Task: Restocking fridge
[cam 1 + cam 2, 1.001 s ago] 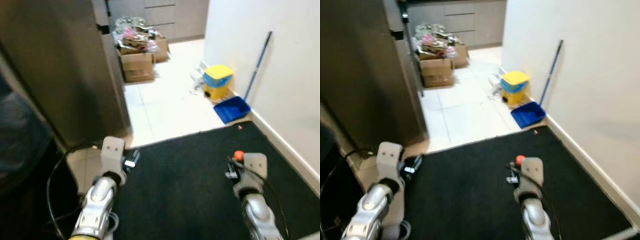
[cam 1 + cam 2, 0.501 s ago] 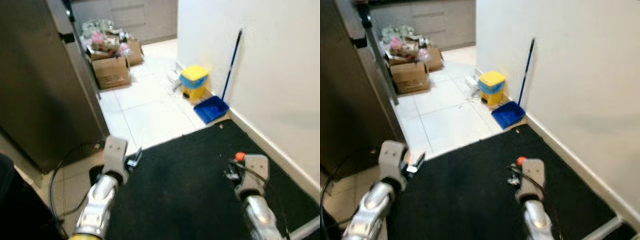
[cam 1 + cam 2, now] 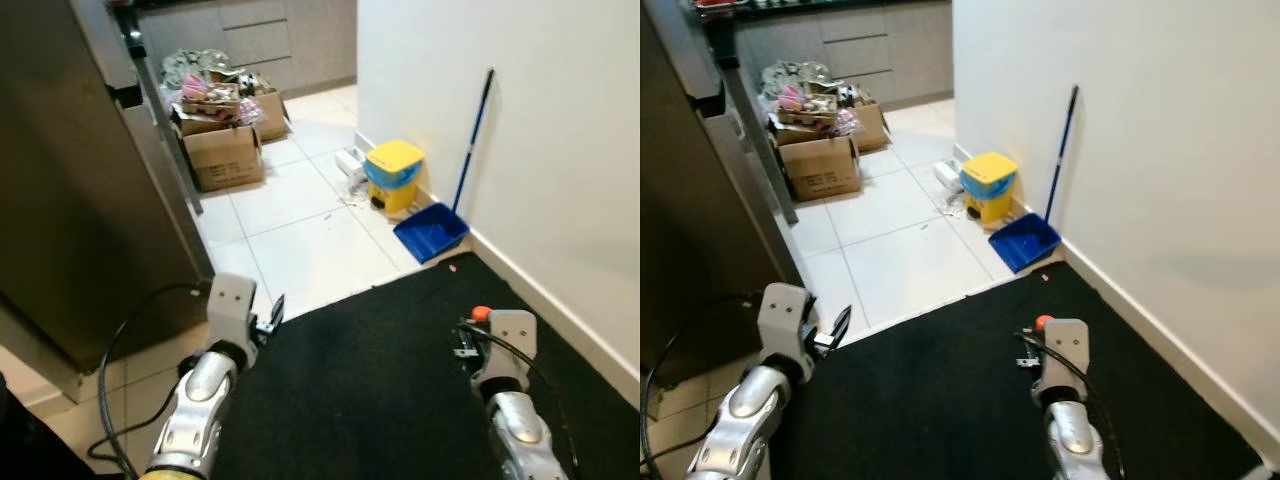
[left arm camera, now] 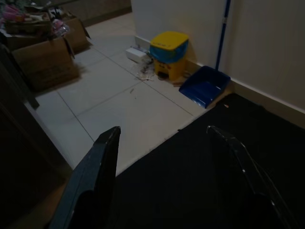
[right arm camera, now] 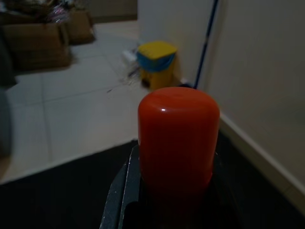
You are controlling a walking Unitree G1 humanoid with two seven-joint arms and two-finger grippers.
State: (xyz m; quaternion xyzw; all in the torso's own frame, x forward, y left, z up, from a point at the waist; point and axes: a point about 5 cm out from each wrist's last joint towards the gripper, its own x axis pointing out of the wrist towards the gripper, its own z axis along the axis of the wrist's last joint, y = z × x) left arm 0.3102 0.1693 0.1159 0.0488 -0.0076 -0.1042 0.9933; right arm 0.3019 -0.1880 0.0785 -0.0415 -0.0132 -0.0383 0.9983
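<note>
The dark grey fridge (image 3: 70, 200) stands shut at my left, its tall side toward me. My left gripper (image 4: 162, 131) is held low over the edge of the black mat (image 3: 380, 390), open, with nothing between its fingers (image 4: 102, 162). Low on the right, my right gripper (image 5: 172, 171) is shut on an orange-red round-topped object (image 5: 177, 138), which looks like a bottle cap; the rest of it is hidden. From the head view the orange top (image 3: 480, 313) peeks out above the right wrist.
Cardboard boxes (image 3: 225, 155) full of clutter sit on the white tiles beyond the fridge. A yellow bin (image 3: 395, 172) and a blue dustpan (image 3: 432, 230) with a long handle stand against the white wall at right. A black cable (image 3: 130, 330) loops by the fridge's foot.
The whole view has swung to the right, so the fridge fills less of it and more wall shows. Both arms have moved along with it.
</note>
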